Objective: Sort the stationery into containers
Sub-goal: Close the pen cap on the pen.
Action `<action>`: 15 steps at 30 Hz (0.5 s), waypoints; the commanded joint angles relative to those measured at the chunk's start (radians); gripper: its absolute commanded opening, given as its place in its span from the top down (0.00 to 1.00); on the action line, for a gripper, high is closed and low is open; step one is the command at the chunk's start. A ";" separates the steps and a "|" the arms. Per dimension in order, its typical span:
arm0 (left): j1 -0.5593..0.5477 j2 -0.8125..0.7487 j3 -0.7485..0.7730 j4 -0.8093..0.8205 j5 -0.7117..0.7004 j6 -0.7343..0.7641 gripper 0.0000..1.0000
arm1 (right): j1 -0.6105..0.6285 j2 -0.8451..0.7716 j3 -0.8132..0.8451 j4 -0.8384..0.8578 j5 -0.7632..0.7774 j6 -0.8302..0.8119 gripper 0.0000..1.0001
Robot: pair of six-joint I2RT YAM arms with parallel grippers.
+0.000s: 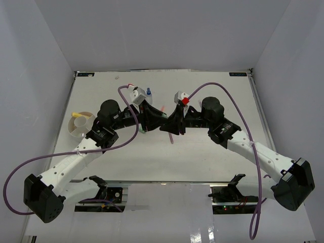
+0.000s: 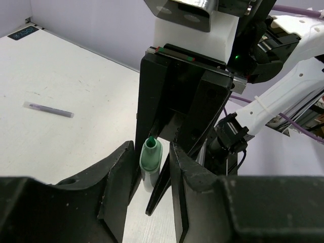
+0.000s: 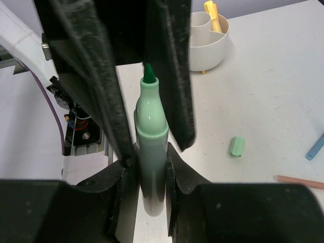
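Note:
Both arms meet over the middle of the table. A green marker (image 3: pixel 151 126), uncapped, sits in my right gripper (image 3: pixel 151 172), which is shut on its barrel near the rear end. The marker's tip (image 2: pixel 150 158) points up, and my left gripper's fingers stand on either side of it with a small gap, open. In the top view the left gripper (image 1: pixel 154 120) and right gripper (image 1: pixel 169 125) nearly touch, and the marker is hidden between them. The white divided container (image 1: pixel 69 126) stands at the table's left with a yellow item (image 1: pixel 78 115) in it.
A white blue-capped bottle (image 1: pixel 149 92) stands behind the grippers. A purple pen (image 2: pixel 48 109) lies on the table. In the right wrist view I see a small green piece (image 3: pixel 236 146), a blue pen (image 3: pixel 315 148), an orange pencil (image 3: pixel 301 181) and the container (image 3: pixel 202 50).

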 commanded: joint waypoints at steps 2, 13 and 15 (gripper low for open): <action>-0.002 -0.043 -0.009 0.010 -0.022 0.005 0.49 | -0.002 -0.006 -0.004 0.035 -0.001 0.003 0.92; -0.002 -0.110 -0.004 -0.151 -0.299 -0.030 0.06 | -0.117 -0.032 -0.102 -0.017 0.117 0.001 0.92; -0.002 -0.125 -0.001 -0.200 -0.437 -0.060 0.02 | -0.143 -0.046 -0.133 -0.032 0.137 -0.002 0.92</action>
